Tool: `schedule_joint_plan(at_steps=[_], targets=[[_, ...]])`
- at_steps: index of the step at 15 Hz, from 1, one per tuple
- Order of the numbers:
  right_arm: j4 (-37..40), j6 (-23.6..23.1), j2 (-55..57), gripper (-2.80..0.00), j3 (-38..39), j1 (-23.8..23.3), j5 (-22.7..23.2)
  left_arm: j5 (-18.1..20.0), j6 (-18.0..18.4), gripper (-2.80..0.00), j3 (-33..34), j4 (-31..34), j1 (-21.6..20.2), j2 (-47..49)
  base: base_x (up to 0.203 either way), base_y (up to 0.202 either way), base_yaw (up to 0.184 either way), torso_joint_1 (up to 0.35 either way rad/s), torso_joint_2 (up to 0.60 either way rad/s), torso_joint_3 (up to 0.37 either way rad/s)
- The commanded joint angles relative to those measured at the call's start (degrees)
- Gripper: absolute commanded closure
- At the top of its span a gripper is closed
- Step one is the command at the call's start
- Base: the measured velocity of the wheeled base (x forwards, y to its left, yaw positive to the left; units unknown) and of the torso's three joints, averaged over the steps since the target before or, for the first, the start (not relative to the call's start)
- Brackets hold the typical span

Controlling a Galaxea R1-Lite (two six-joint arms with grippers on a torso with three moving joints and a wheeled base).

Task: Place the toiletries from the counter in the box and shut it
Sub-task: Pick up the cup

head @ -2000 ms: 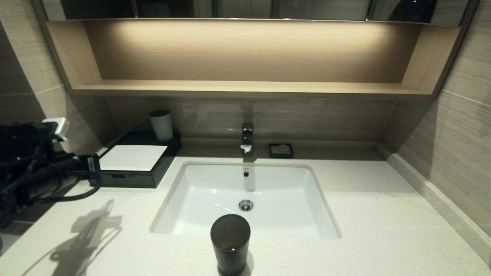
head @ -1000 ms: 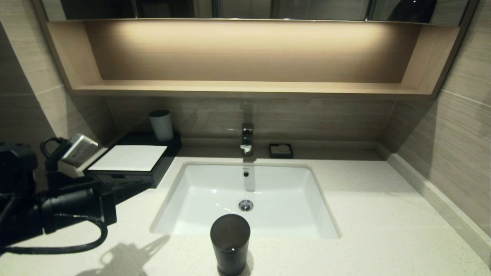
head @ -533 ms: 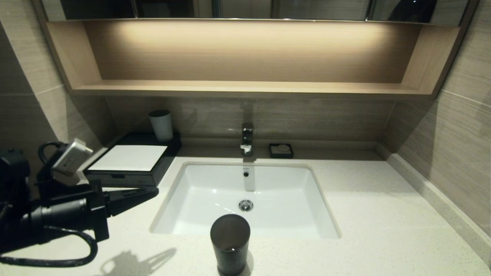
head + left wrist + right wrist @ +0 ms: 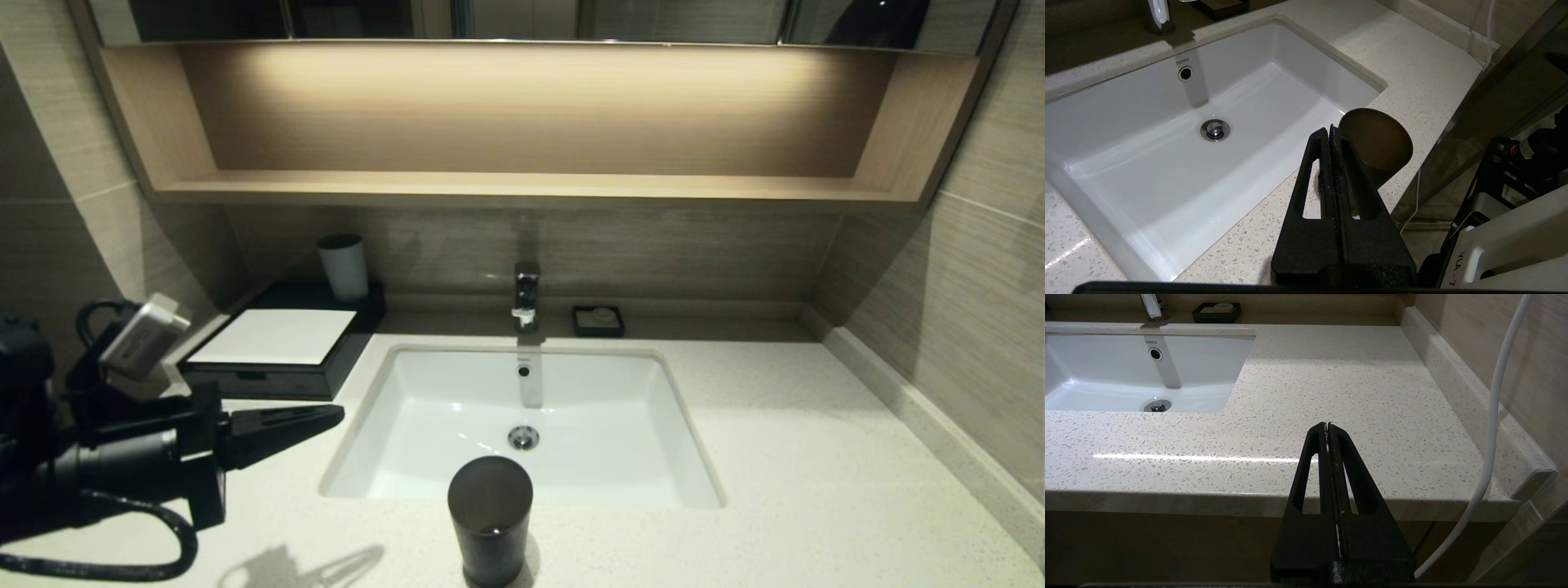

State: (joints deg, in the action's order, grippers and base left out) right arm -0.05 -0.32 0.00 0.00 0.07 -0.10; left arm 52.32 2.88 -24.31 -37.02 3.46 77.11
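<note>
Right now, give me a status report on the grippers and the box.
Left gripper shut, empty, above counter near box. Right gripper shut, parked at counter edge. Box drawer closed; no toiletries visible except soap. Dark cup before basin.

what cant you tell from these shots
- Toiletries: none but a bar of soap show on the counter in any view.
- Box contents: drawer front closed in the head view, white sheet on top.
- Dark cup contents: too dim in head and left wrist views.

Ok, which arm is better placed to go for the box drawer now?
Left, probably. The left gripper, shut, hangs over the counter just in front of the box. The right gripper sits shut off the counter's front edge, across the basin.
</note>
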Motion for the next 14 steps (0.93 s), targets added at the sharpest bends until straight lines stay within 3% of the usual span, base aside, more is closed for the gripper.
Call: schedule_joint_plan(at_steps=[1, 4, 8, 14], targets=[[-0.04, -0.03, -0.09, 0.0, 0.09, 0.01, 0.01, -0.09, -0.05, 0.0, -3.93, 5.8, 0.38, 0.74, 0.0, 0.0, 0.0, 0.0, 0.0, 0.0], [-0.04, -0.03, -0.08, 0.0, 0.09, 0.01, 0.01, -3.33, -0.07, 0.0, -12.78, 24.78, 2.32, -0.21, 0.0, 0.0, 0.0, 0.0, 0.0, 0.0], [-0.04, -0.03, -0.09, 0.0, 0.09, 0.1, 0.01, -17.58, -2.29, 0.0, -27.05, 50.99, 11.6, 0.73, 0.0, 0.0, 0.0, 0.0, 0.0, 0.0], [-0.04, -0.03, -0.08, 0.0, 0.0, 0.01, 0.01, -29.12, -9.48, 0.0, -38.39, 67.11, 21.87, 7.47, 0.0, 0.0, 0.0, 0.0, 0.0, 0.0]])
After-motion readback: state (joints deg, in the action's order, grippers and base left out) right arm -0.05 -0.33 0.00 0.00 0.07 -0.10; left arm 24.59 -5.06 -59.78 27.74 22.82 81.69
